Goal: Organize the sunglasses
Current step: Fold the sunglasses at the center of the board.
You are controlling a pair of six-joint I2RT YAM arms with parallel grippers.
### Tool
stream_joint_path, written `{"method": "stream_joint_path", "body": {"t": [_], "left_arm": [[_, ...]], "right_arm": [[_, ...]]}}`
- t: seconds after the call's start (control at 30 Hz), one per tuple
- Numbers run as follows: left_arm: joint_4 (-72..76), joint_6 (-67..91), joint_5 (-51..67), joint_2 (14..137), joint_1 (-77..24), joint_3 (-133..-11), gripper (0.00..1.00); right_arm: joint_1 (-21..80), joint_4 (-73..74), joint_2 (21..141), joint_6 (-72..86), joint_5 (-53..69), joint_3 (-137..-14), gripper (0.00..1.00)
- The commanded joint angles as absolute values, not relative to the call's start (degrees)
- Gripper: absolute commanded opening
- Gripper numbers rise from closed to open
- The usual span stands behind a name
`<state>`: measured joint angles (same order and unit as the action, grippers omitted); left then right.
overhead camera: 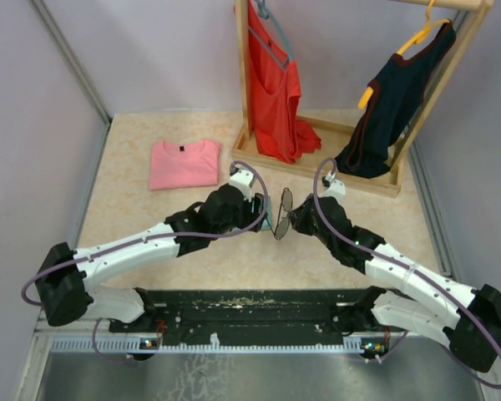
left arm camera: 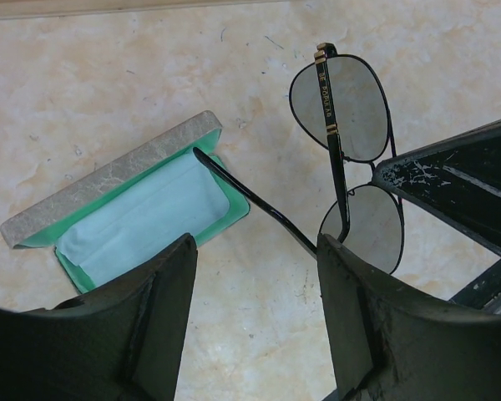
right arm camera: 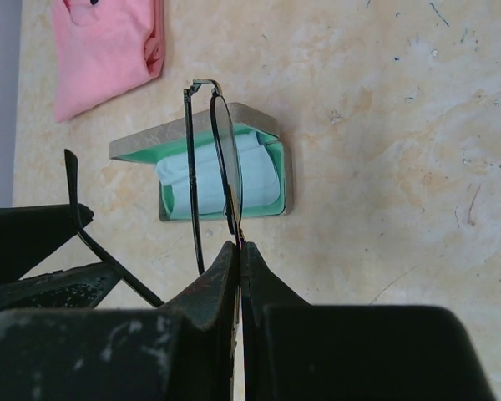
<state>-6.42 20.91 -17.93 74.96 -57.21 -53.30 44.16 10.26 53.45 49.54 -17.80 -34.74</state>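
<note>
The sunglasses (left arm camera: 341, 109) sit right at the middle of the tabletop (left arm camera: 108, 75), pinched between the two arms in the top view. The right claw (right arm camera: 240, 251) has them: its fingers are pressed together on the bridge between the lenses, and the wrist view shows the frame edge-on, rising straight out of that grip. One slim arm of the frame, the one with gold bands, lies folded across both grey lenses. The other is swung out and runs slantwise towards the case (left arm camera: 108, 180), with its tip over the case's green edge in the left wrist view.

The left claw (left arm camera: 255, 276) comes in from the other side with its fingers spread wide and nothing between them. The swung-out arm of the frame ends right at the tip of one finger (left arm camera: 376, 326); whether it touches there, I cannot tell.

The case lies open on the tabletop just beside the glasses, grey and textured outside and green inside. A pale blue cloth (left arm camera: 142, 221) lies flat in its lower half.

Further out, a folded pink shirt (overhead camera: 184, 163) lies on the far left part of the tabletop. At the back stands a wooden rack (overhead camera: 244, 75), with a red top (overhead camera: 271, 83) and a dark top (overhead camera: 392, 100) on hangers.
</note>
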Motion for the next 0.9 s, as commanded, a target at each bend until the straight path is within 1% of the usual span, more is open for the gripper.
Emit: {"method": "stream_joint_path", "body": {"t": [0.0, 0.23, 0.43, 0.67, 0.77, 0.87], "left_arm": [[-7.0, 19.5, -19.4, 77.2, -57.9, -55.6, 0.65], [-6.8, 19.3, -18.8, 78.0, -58.4, -57.4, 0.65], [-7.4, 19.1, -18.0, 71.9, -58.4, -57.9, 0.67], [-7.7, 20.9, -19.0, 62.7, -58.4, -48.6, 0.68], [-7.3, 21.7, -20.1, 61.3, -58.4, -45.7, 0.69], [-7.5, 21.3, -20.4, 63.5, -58.4, -46.5, 0.69]], "right_arm": [[45.2, 7.3, 53.2, 48.9, -18.9, -38.3, 0.00], [45.4, 6.2, 53.1, 48.9, -18.5, -37.6, 0.00], [45.3, 9.0, 51.7, 49.2, -23.0, -37.1, 0.00], [45.3, 14.1, 50.4, 48.5, -28.0, -39.5, 0.00], [45.3, 11.6, 49.7, 47.1, -26.2, -39.1, 0.00], [45.3, 8.1, 49.8, 45.7, -22.9, -38.7, 0.00]]}}
